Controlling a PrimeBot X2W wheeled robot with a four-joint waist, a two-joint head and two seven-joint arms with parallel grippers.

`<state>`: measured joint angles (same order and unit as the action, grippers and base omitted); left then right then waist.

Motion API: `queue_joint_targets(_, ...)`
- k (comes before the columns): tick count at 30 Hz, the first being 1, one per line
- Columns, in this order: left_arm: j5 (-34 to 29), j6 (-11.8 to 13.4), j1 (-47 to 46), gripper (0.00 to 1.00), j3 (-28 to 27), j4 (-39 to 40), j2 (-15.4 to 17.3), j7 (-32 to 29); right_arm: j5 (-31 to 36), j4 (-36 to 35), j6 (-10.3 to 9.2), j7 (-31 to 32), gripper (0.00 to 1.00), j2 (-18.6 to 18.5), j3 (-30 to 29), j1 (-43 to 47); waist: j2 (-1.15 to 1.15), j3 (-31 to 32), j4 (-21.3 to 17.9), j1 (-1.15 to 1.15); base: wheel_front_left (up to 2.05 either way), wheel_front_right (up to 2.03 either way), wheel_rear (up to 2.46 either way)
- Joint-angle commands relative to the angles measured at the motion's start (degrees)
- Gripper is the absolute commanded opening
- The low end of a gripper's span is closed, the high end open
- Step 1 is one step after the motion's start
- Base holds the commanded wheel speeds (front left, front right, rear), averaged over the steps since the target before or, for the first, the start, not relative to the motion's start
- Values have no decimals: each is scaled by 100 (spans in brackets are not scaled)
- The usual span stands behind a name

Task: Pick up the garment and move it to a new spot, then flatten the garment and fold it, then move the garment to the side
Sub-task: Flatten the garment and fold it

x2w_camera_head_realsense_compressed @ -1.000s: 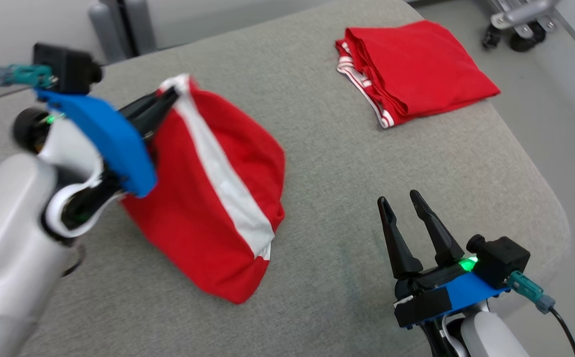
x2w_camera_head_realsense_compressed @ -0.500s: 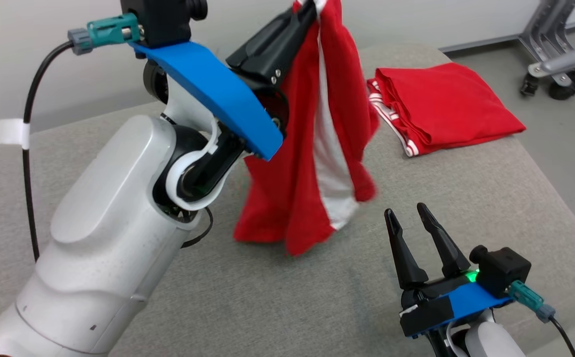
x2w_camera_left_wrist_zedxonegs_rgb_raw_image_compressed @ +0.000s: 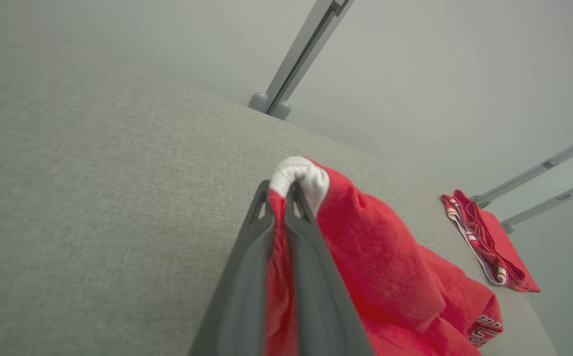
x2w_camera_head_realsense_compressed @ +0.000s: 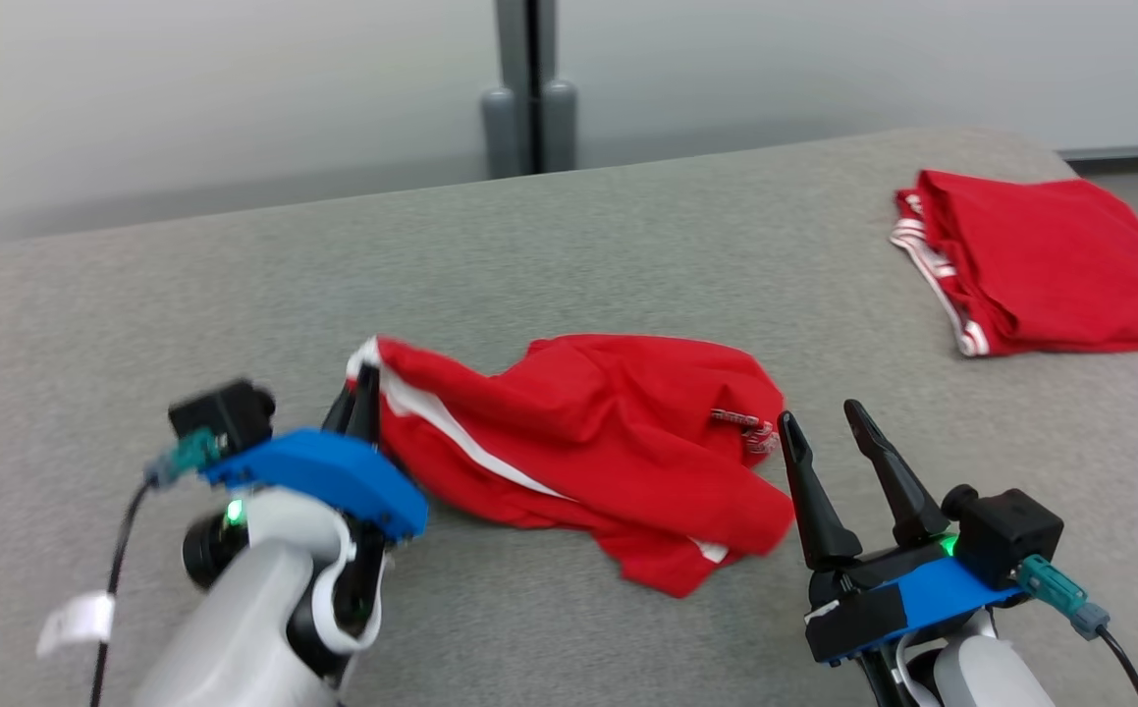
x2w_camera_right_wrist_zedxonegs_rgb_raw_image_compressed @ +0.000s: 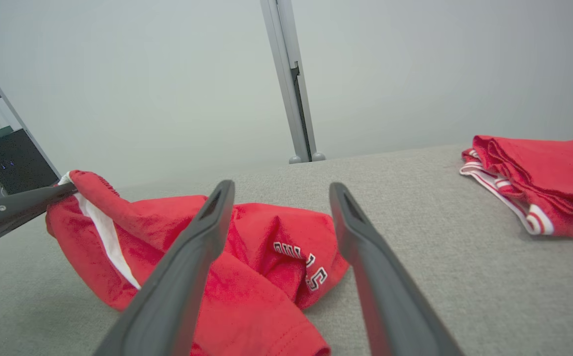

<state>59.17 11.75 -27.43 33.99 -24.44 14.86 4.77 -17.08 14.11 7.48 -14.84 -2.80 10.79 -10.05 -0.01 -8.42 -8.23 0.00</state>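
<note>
At my left side, low over the surface [x2w_camera_head_realsense_compressed: 627, 226], my left gripper [x2w_camera_head_realsense_compressed: 362, 393] is clamped on the garment [x2w_camera_head_realsense_compressed: 588, 442]. The two fingers are pressed together with a bunch of red cloth and the white band [x2w_camera_left_wrist_zedxonegs_rgb_raw_image_compressed: 298, 173] pinched near their tips. My right gripper [x2w_camera_head_realsense_compressed: 821, 417] hovers with its fingers spread wide and nothing between them, just beside the garment's other end.

The garment lies crumpled on the surface between my two grippers, raised a little at the end I hold. Its long axis runs across the head view, from the banded end at my left gripper to the lettered end [x2w_camera_right_wrist_zedxonegs_rgb_raw_image_compressed: 298, 259] near my right. A white stripe [x2w_camera_head_realsense_compressed: 470, 447] follows that line along the front edge. The cloth is lumped and doubled over, so I cannot tell front from back.

I judge three risks from here:
- My hold is small and near the fingertips, so a sharp pull could draw the band out.
- With one end held, pulling would drag the whole lump across the surface instead of spreading it.
- If my right gripper bites into the heap blind, it may take several layers and lock the creases in.

The folded pile [x2w_camera_head_realsense_compressed: 1050, 265] lies well apart at the far right. It is in no danger unless I swing wide.
</note>
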Motion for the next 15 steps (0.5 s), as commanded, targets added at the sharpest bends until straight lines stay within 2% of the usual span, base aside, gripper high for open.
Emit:
queue_joint_targets(1, 68, 68, 199, 0, -100, -76, -56, 190, 54, -30, 3, 19, 100, -19, -53, 56, 1, -79, 222, 0, 0, 0, 0)
queue_joint_targets(7, 304, 126, 913, 0, -269, -286, -249, 580, 200, -158, 3, 157, 100, -20, -136, 135, 1, 2, 595, 0, 0, 0, 0)
queue_joint_targets(13, 407, 69, 1391, 0, -195, -344, -393, 678, 251, -279, 3, 263, 100, -18, -174, 234, 1, 104, 875, 0, 0, 0, 0)
queue_joint_targets(15, 387, 36, 1493, 8, -139, -353, -415, 695, 259, -315, 3, 303, 100, -20, -175, 239, 1, 136, 932, 0, 0, 0, 0)
